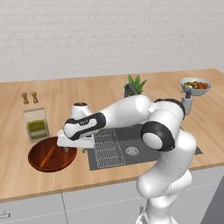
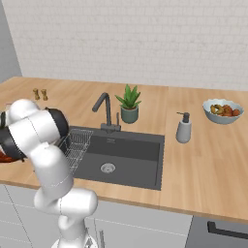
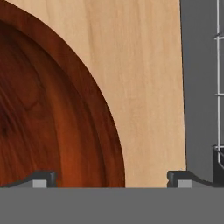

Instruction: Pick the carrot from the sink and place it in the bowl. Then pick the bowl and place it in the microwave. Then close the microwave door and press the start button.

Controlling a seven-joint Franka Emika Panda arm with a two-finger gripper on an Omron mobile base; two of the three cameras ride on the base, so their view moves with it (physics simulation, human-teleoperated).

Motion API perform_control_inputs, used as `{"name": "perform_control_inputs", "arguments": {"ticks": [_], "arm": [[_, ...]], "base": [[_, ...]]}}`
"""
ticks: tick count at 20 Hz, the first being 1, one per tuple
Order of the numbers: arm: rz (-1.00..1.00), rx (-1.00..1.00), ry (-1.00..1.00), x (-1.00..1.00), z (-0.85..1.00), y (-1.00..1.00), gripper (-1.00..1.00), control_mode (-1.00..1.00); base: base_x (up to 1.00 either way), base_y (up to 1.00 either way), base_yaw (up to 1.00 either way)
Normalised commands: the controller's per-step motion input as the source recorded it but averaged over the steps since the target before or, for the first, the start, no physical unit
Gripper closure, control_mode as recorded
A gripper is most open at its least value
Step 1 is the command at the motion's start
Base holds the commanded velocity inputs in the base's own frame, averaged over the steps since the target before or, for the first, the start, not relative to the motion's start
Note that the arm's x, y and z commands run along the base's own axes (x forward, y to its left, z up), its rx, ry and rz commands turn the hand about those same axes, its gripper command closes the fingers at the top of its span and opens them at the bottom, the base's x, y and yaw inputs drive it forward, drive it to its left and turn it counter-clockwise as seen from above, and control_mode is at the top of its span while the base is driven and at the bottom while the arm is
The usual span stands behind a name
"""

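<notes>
Carrot [image 1: 47,156] in bowl [image 1: 37,162]; gripper [image 3: 112,177] open above rim.

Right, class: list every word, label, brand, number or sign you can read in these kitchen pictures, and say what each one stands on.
No text can be read.
The box by the bowl has a green label: too blurred to read.
The soap dispenser, the fruit bowl and the two shakers show no lettering.
</notes>
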Motion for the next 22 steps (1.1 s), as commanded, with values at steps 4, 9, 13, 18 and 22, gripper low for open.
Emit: {"name": "perform_control_inputs", "arguments": {"ticks": [4, 9, 13, 18, 22], "arm": [[0.0, 0.0, 0.0, 0.03, -0.26, 0.01, -1.0, -1.0], [0.0, -0.01, 0.0, 0.0, -0.24, 0.12, 1.0, -1.0], [0.0, -0.02, 0.0, 0.02, -0.24, 0.15, 1.0, -1.0], [-0.02, 0.0, 0.01, 0.01, 0.0, 0.03, 1.0, -1.0], [-0.1, 0.0, -0.01, -0.07, 0.26, -0.03, 1.0, -1.0]], "base": [[0.0, 0.0, 0.0], [0.0, 0.0, 0.0], [0.0, 0.0, 0.0], [0.0, 0.0, 0.0], [0.0, 0.0, 0.0]]}}
